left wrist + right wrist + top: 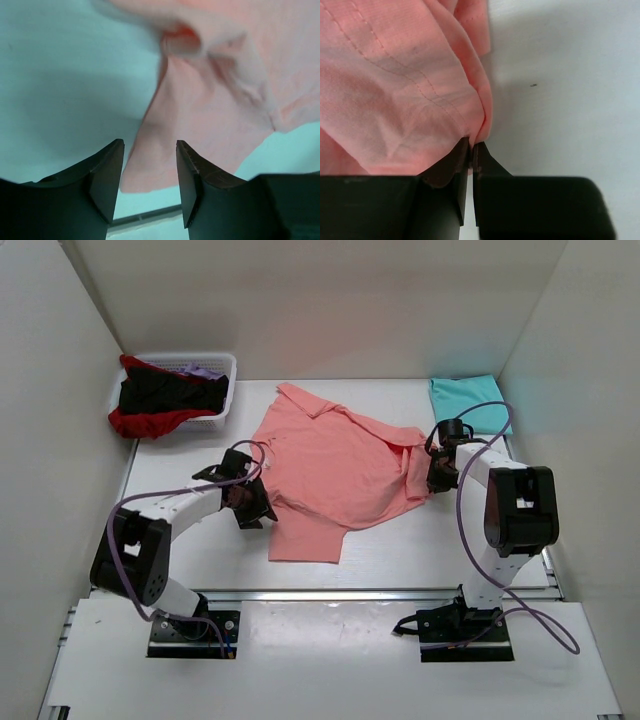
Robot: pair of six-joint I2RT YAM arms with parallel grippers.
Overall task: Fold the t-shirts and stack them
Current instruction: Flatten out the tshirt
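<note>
A salmon-pink t-shirt (335, 465) lies spread across the middle of the table. My left gripper (252, 502) is open at the shirt's left edge, its fingers apart with pink cloth (200, 125) beyond them and nothing between them. My right gripper (432, 480) is shut on a fold of the shirt's right edge (470, 100). A folded turquoise t-shirt (468, 400) lies at the back right. Black (170, 395), red (150, 423) and lilac (205, 370) t-shirts fill the basket at the back left.
The white slatted basket (222, 362) stands in the back left corner. White walls enclose the table on three sides. A metal rail (330, 594) runs along the near table edge. Purple cables loop beside both arms.
</note>
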